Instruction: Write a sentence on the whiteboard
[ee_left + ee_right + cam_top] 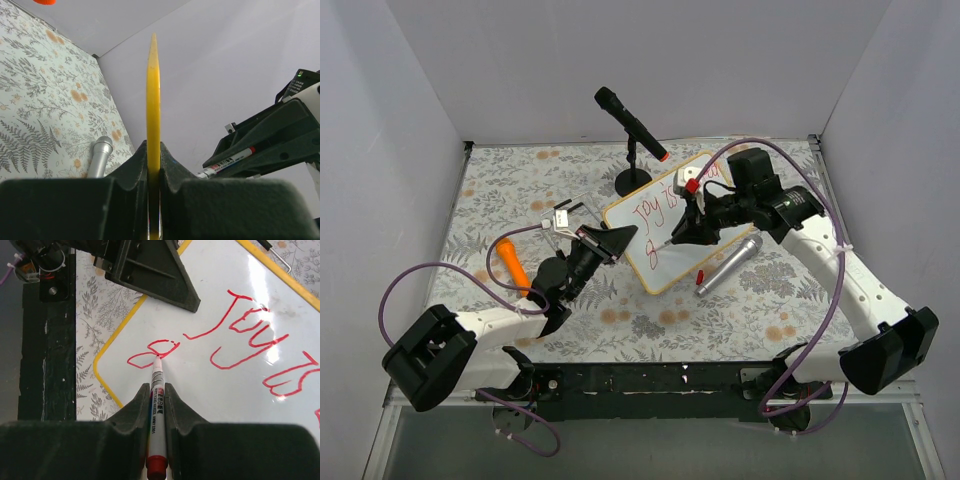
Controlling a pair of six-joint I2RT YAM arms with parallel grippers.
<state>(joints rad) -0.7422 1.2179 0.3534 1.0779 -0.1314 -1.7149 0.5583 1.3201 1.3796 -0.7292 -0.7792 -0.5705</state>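
**A:** What does the overhead view show?

**B:** A whiteboard [665, 265] sits slantwise at the centre of the frame, over a floral tablecloth [510, 180]. The left gripper [623, 237] meets its left edge. The right gripper [682, 233] reaches in from the right with a marker [666, 242]. A silver microphone [730, 262] lies just beside the board's lower right edge. A black microphone on a stand [632, 125] stands above the board in the frame, and an orange object [513, 265] sits at the left.

**A:** What do the wrist cameras add?

**B:** Only the left wrist view shows that grip up close: the jaws are pressed together on the board's yellowish rim, seen edge-on. Only the right wrist view shows the sentence [250, 335] up close. It shows red "Joy is" along the upper right, and the marker tip touches a looped stroke that begins a second line at centre left. Those jaws pinch the marker's barrel.

**A:** And the room?

**B:** Plain white walls [620, 60] stand on three sides. A black rail [650, 380] runs along the bottom of the overhead frame.
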